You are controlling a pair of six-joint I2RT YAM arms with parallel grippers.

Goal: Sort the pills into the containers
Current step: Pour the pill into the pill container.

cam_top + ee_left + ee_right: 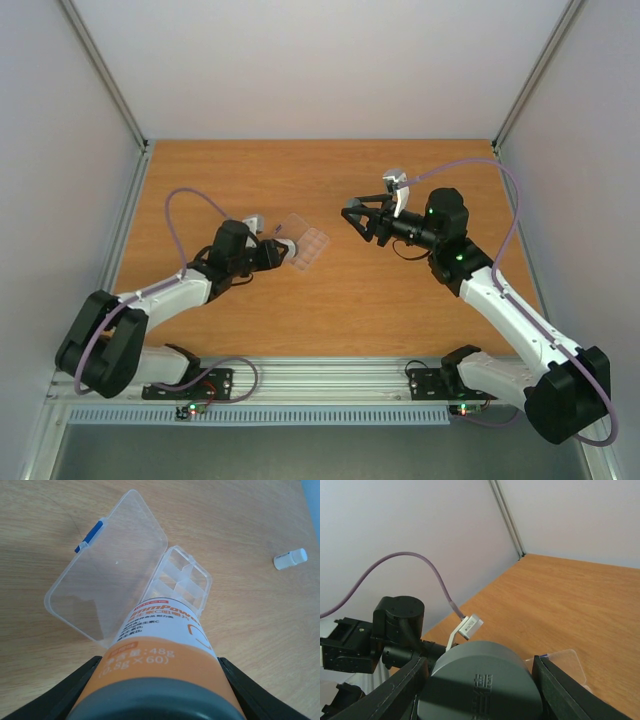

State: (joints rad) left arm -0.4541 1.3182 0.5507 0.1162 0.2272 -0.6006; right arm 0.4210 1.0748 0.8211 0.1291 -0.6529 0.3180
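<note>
Now your left gripper (160,661) clamps the bottle (165,630), its mouth at the open pill box (181,578) on the table (250,630); your right gripper (480,662) grips the grey cap (480,690), well apart.

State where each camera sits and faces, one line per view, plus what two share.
Top external: above, behind the bases, looking down on the table, left arm and right arm.
Left wrist: looks down past the left hand and its bottle at the open pill box.
Right wrist: looks over the right hand and grey cap towards the left arm.
Shared: pill box, in top and left wrist.
</note>
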